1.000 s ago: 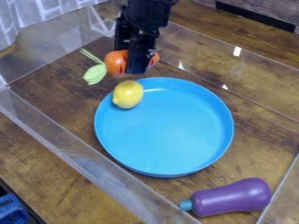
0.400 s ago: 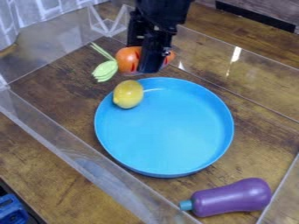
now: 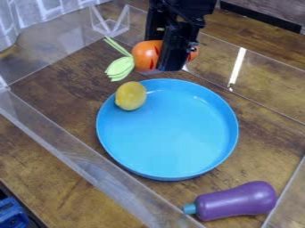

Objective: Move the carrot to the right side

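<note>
**Now airborne: carrot travels right**

Meanwhile the wooden table (image 3: 48,116) and blue plate (image 3: 179,134) sit unchanged, the eggplant (image 3: 236,201) resting near the front. The gripper (image 3: 174,55) has risen and shifted right since a second ago, jaws clamped tight on the carrot (image 3: 143,55), which hangs clear above the plate's far rim. The lemon (image 3: 130,95) stays put. Judging by this, transport is underway; release remains.
</note>
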